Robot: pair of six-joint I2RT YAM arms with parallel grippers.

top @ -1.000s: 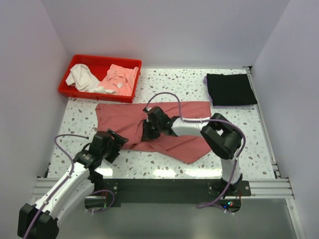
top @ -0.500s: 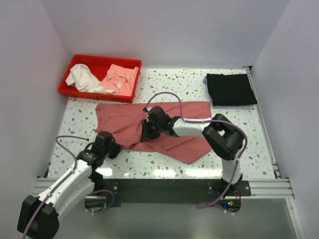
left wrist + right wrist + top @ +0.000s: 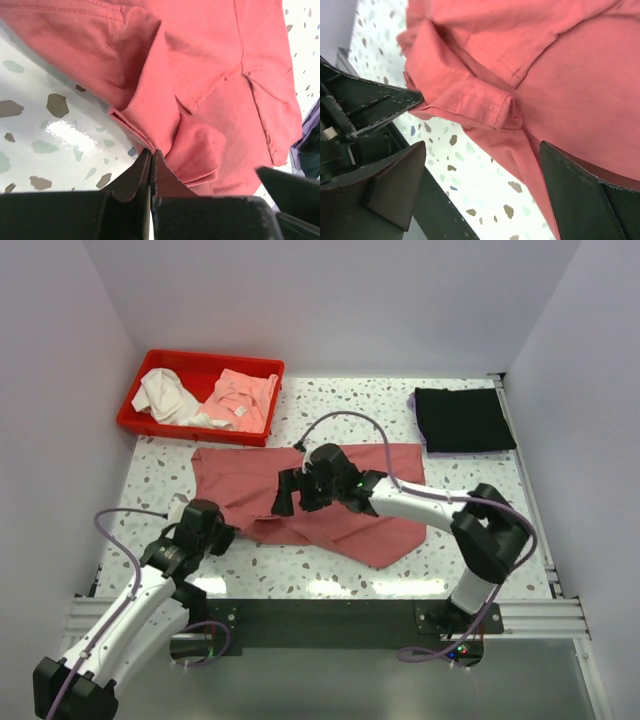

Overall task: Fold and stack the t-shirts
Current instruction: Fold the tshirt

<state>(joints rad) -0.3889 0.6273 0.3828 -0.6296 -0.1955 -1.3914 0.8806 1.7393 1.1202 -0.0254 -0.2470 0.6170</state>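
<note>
Pinching rose-red t-shirt (image 3: 210, 75): left end effector (image 3: 151, 160) | right end effector (image 3: 482, 145): spread

Bright, even overhead light leaves white glare along the near edge of the speckled table (image 3: 330, 410). Both wrist views are sharp on the rose-red t-shirt (image 3: 210, 60), with soft shadows in its folds.

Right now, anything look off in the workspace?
The rose-red t-shirt lies askew, not flat: its near-left edge is bunched into folds right at the tips of the shut left gripper. The open right gripper hovers over it. The black t-shirt sits neatly folded at far right. Nothing spilled or damaged.
</note>
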